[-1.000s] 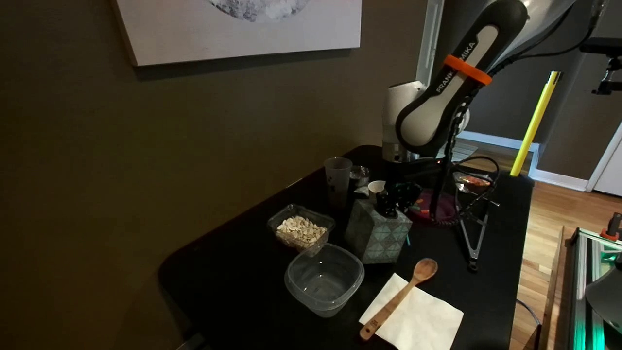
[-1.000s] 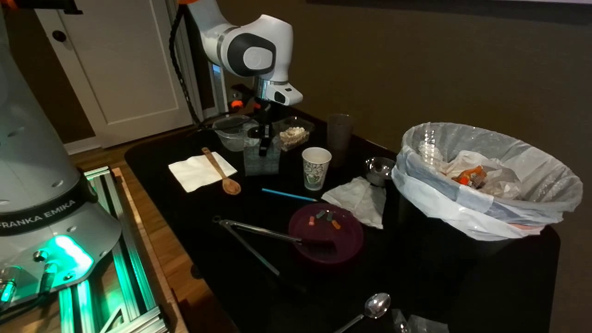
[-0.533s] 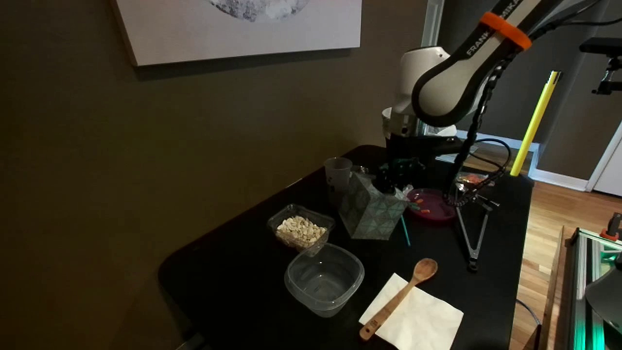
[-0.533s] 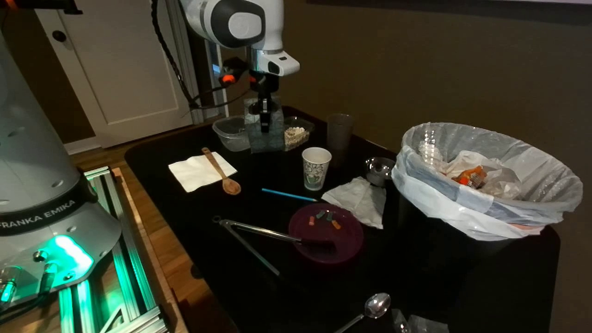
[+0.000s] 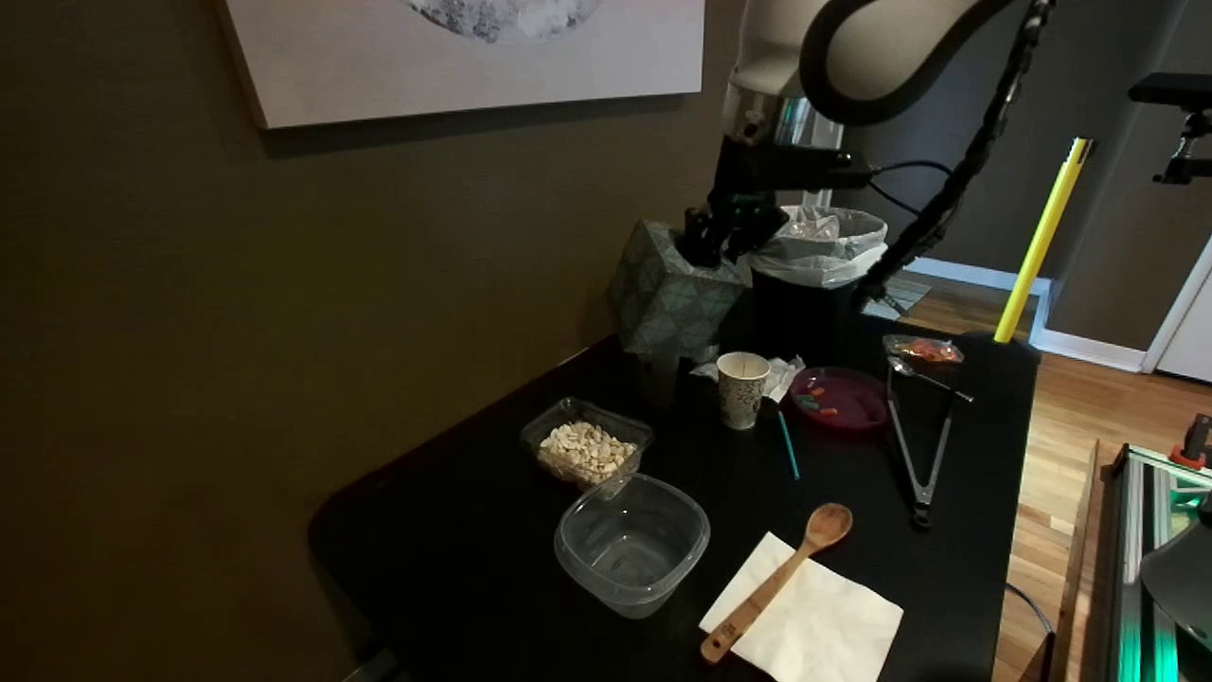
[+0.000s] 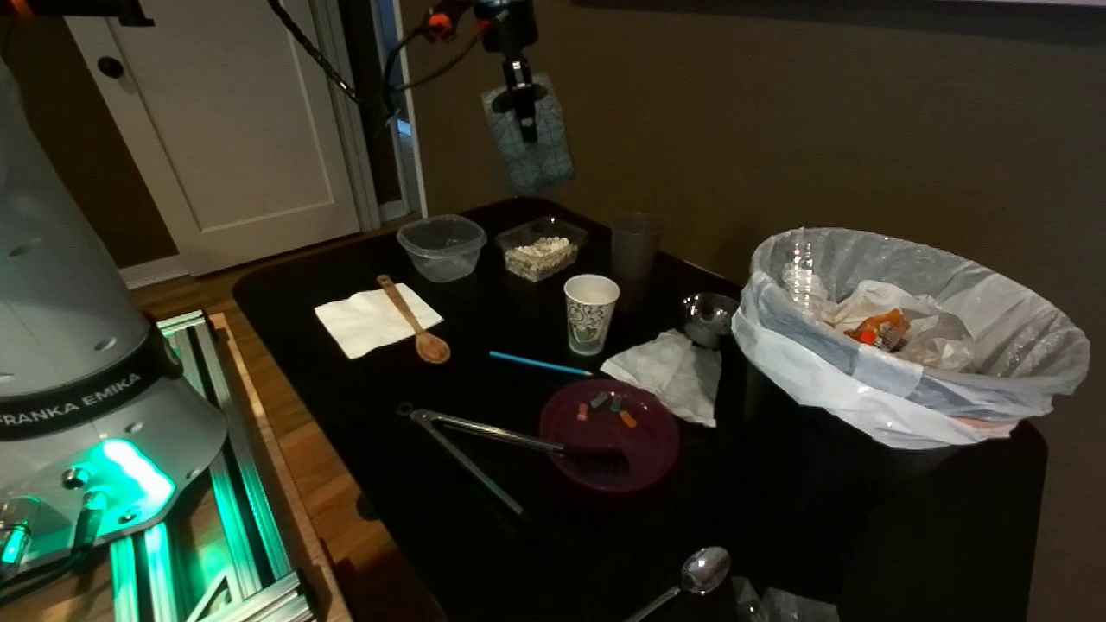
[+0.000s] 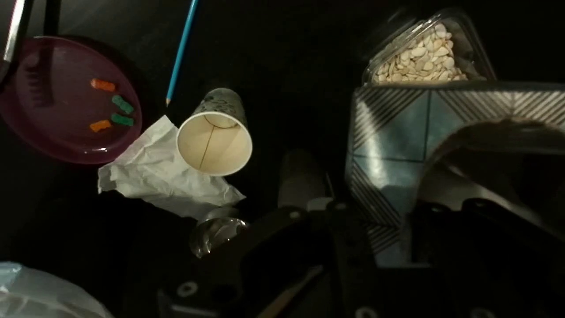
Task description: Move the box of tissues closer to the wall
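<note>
One box [image 5: 677,308] hangs tilted in the air, clear of the table [image 5: 473,549], in front of the wall [image 5: 407,303]. The gripper [image 5: 715,251] has it by the top, jaws pinched on the edge beside the hole, though the contact itself is too dark to see well. In the wrist view the box's patterned top shows at the right and partly hides the seed tub [image 7: 470,46]. On the table stand a cup [image 6: 592,315], a tumbler [image 6: 633,246] and a bowl [image 6: 708,320], the bowl just beside a bin [image 5: 800,313]. A crumpled napkin [image 6: 670,367] lies between the bowl and the plate [image 6: 652,441], which holds small coloured pieces [image 6: 628,420]. The tongs [image 6: 484,430] reach over that plate, and a pencil [image 6: 540,363] lies with its tip just beside the crumpled napkin. A clear tub [image 5: 632,549] stands just beside the seed tub, and a spoon [image 5: 772,589] lies across a flat napkin [image 5: 838,625].
</note>
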`<action>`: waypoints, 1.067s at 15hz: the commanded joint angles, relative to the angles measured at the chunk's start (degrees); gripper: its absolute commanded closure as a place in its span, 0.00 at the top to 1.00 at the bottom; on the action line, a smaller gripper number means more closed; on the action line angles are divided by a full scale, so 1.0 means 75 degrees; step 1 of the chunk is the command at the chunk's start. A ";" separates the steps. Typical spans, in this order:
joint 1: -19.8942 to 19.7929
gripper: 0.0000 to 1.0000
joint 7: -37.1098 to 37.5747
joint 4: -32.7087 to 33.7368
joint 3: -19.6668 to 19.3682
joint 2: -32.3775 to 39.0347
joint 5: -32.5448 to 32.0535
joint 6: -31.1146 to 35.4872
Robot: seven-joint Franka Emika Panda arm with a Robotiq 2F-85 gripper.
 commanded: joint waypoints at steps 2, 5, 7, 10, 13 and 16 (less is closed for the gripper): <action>-0.0069 0.06 -0.0023 0.0277 0.0143 0.0025 0.0034 -0.0211; -0.0112 0.06 -0.0029 0.0141 0.0123 0.0029 0.0032 -0.0190; -0.0120 0.01 -0.0029 0.0115 0.0121 0.0028 0.0032 -0.0185; -0.0226 0.01 0.0448 0.0703 0.0256 0.0097 -0.1159 -0.0291; -0.0115 0.01 -0.0094 0.2220 0.0414 0.0658 -0.2253 -0.1274; 0.0160 0.01 -0.1197 0.3683 0.0551 0.1244 -0.2484 -0.2044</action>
